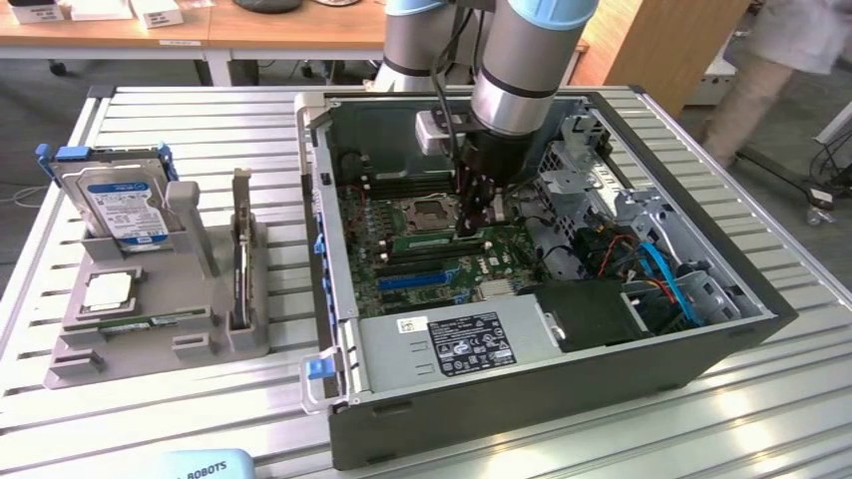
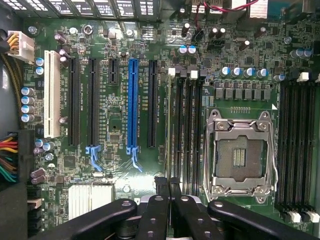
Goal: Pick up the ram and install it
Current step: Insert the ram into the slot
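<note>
The gripper (image 2: 169, 184) has its two black fingers (image 2: 161, 187) pressed together, and the thin edge of the ram can be seen between them. In the wrist view the tips hang above the green motherboard (image 2: 235, 90), close to one end of a group of black memory slots (image 2: 186, 130). At one of these slots the ram stands on edge. Just beside them is the open CPU socket (image 2: 240, 155) with its metal frame. On the other side of the slots stand several long expansion slots, one of them a blue slot (image 2: 133, 100).

In the exterior view the arm (image 1: 526, 60) reaches down from above into the open computer case (image 1: 533, 399), which lies on its side on the slatted metal table (image 1: 745, 419). The dark fingers point down at the board next to the socket. It cannot be told whether they touch the board. The silver power supply (image 1: 460, 344) with its label sits in the case, at the side nearest to the camera.

The ram (image 1: 150, 323) is in the gripper. Another ram stick lies flat in the front part of a gray holder (image 1: 80, 374), which stands on the table at the exterior view's left, well apart from the case. In the same holder a hard drive (image 1: 123, 205) stands upright at the back, and a square CPU chip (image 1: 110, 289) lies between the drive and that stick.
</note>
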Controlling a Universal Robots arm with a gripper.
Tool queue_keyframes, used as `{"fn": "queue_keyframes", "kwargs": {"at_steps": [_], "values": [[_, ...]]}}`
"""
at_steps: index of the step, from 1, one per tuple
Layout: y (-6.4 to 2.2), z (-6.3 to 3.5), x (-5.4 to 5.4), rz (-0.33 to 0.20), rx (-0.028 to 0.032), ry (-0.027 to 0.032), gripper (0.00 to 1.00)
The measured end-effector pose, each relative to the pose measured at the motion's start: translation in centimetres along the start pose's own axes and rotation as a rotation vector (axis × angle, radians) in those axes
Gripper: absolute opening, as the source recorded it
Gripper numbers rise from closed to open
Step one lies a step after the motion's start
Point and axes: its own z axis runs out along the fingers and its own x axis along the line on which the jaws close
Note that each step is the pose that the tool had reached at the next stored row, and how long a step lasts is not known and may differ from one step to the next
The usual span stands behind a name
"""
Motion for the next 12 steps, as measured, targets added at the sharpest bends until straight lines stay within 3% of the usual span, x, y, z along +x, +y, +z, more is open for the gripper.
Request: {"fn": "queue_keyframes", "kwargs": {"at_steps": [12], "values": [[0.04, 0.17, -0.23, 0.0, 0.0, -0.0001, 0.11]]}}
